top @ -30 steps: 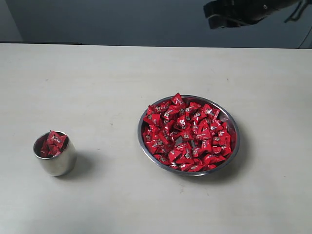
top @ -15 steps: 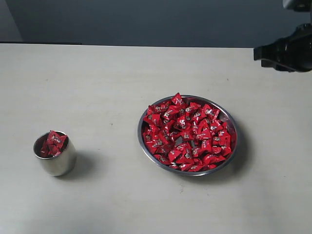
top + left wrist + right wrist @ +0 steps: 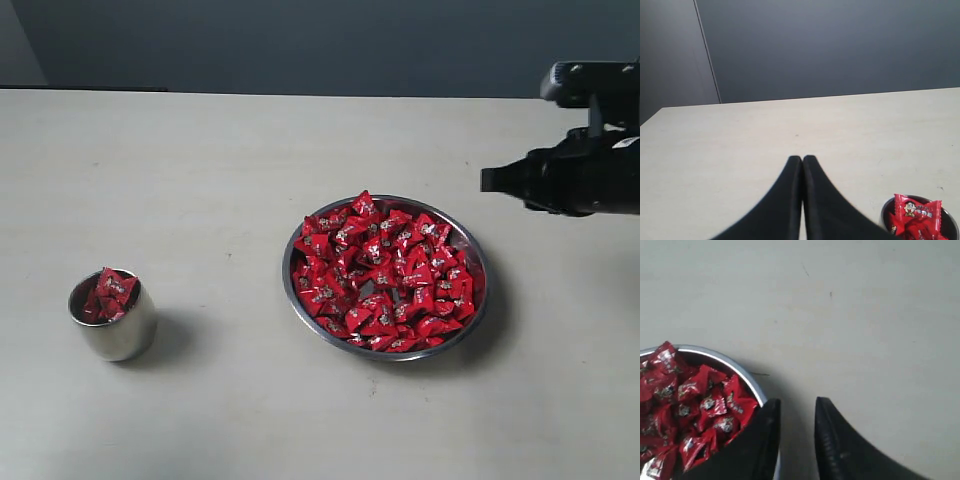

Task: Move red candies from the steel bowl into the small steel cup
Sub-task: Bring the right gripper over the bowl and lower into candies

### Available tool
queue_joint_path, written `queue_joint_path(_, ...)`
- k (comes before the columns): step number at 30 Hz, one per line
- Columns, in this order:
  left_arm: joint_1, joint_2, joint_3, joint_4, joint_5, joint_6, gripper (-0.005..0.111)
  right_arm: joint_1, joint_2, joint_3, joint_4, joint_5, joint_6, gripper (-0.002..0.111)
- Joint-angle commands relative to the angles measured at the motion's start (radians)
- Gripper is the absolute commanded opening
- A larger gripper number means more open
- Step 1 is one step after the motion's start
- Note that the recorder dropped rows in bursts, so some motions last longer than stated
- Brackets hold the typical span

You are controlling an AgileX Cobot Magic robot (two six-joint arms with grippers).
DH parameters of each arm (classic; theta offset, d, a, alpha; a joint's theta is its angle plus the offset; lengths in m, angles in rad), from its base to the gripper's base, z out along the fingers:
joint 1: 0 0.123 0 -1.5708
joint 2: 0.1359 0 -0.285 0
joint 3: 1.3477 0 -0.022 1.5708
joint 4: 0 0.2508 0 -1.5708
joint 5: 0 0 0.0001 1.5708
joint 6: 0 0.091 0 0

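The steel bowl (image 3: pixel 286 283) sits right of the table's centre, heaped with red candies (image 3: pixel 385 275). At the left stands the small steel cup (image 3: pixel 118 335), with a few red candies (image 3: pixel 108 292) inside it. My right gripper (image 3: pixel 490 180) hovers above the table just beyond the bowl's far right side. Its fingers stand open and empty in the right wrist view (image 3: pixel 797 405), next to the bowl's rim (image 3: pixel 735 365). In the left wrist view my left gripper (image 3: pixel 802 159) is shut on nothing, with the cup's rim (image 3: pixel 883 210) and a candy (image 3: pixel 917 210) beside it.
A pale table (image 3: pixel 200 170) carries both containers. A dark wall (image 3: pixel 300 40) runs behind its far edge.
My right arm has swung from the top right of the exterior view further to the right, then come down towards the bowl's far right side. Bowl, cup and candies have stayed put.
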Motion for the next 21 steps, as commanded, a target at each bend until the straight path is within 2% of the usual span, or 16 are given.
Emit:
queue_joint_path(1, 0.001, -0.004, 0.004, 0.001, -0.005, -0.001, 0.000, 0.156, 0.058, 0.029, 0.011, -0.150, -0.012, 0.025)
queue_joint_path(6, 0.001, -0.004, 0.004, 0.001, -0.005, -0.001, 0.000, 0.235, 0.154, 0.029, 0.006, -0.230, -0.012, 0.025)
queue_joint_path(14, 0.001, -0.004, 0.004, 0.001, -0.005, -0.001, 0.000, 0.235, 0.144, 0.017, 0.017, -0.238, -0.006, 0.025)
queue_joint_path(21, 0.001, -0.004, 0.004, 0.001, -0.005, -0.001, 0.000, 0.235, 0.150, 0.014, 0.095, -0.159, 0.009, 0.025)
